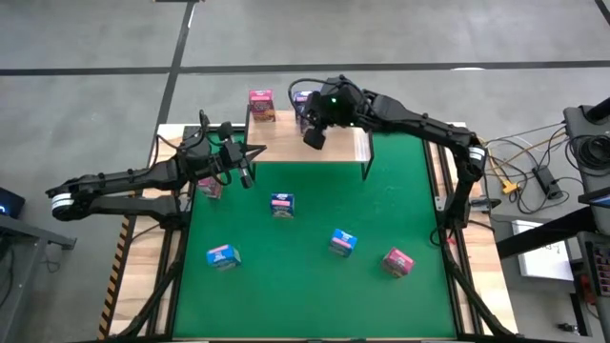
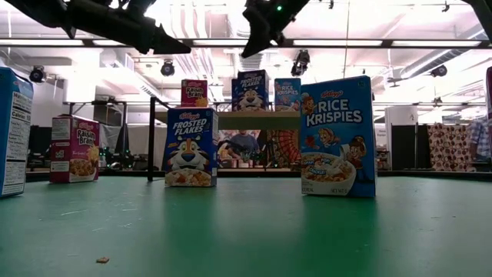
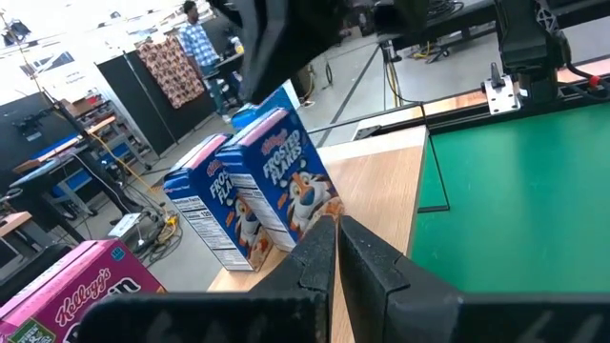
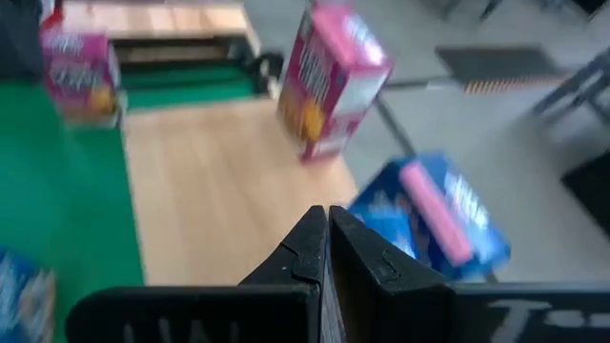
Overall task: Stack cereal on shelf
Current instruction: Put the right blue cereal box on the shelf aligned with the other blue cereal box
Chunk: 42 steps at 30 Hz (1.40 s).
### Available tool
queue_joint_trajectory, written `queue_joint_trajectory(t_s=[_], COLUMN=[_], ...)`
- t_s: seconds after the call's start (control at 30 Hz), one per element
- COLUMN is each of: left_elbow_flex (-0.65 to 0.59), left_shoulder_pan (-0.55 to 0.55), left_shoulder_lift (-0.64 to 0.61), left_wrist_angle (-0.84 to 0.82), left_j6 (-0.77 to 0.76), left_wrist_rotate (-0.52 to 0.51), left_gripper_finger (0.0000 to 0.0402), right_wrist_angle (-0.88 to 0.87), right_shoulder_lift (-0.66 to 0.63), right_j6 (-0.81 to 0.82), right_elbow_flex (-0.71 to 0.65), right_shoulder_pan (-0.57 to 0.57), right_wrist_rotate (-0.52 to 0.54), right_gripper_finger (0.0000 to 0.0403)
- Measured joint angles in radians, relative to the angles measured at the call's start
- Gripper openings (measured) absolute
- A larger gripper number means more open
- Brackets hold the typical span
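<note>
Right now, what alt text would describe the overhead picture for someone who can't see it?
Two dark robot arms reach over a green mat toward a small wooden shelf holding a pink cereal box and blue ones. The right gripper hovers over the shelf, the left gripper beside it, jaws shut. Five more boxes stand on the mat.

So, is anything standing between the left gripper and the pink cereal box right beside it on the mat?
Nothing visible does. In the high view the left gripper, shut and empty, hangs high over the mat near the shelf's left front corner, and the pink Raisin Bran box stands right beside it on the green mat, with no other box between them.
</note>
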Motion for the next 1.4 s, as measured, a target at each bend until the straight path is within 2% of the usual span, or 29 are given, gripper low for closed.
queue_joint_trajectory(t_s=[0.17, 0.3, 0.53, 0.8, 1.4], left_elbow_flex=[0.000, 0.000, 0.000, 0.000, 0.000], left_shoulder_pan=[0.000, 0.000, 0.000, 0.000, 0.000], left_shoulder_lift=[0.000, 0.000, 0.000, 0.000, 0.000], left_wrist_angle=[0.000, 0.000, 0.000, 0.000, 0.002], left_j6=[0.000, 0.000, 0.000, 0.000, 0.000], left_wrist_rotate=[0.000, 0.000, 0.000, 0.000, 0.000], left_gripper_finger=[0.0000, 0.0000, 0.0000, 0.0000, 0.0000], right_wrist_angle=[-0.276, -0.394, -0.387, -0.249, -0.131], right_shoulder_lift=[-0.001, -0.002, -0.001, 0.000, 0.001], right_j6=[0.019, 0.073, 0.074, 0.014, -0.053], right_elbow_flex=[0.090, 0.116, 0.060, -0.004, -0.007], right_shoulder_pan=[0.001, -0.014, -0.069, -0.105, -0.106], right_wrist_rotate=[-0.001, 0.004, 0.027, 0.027, 0.025], right_gripper_finger=[0.0009, 0.0009, 0.0009, 0.0009, 0.0009])
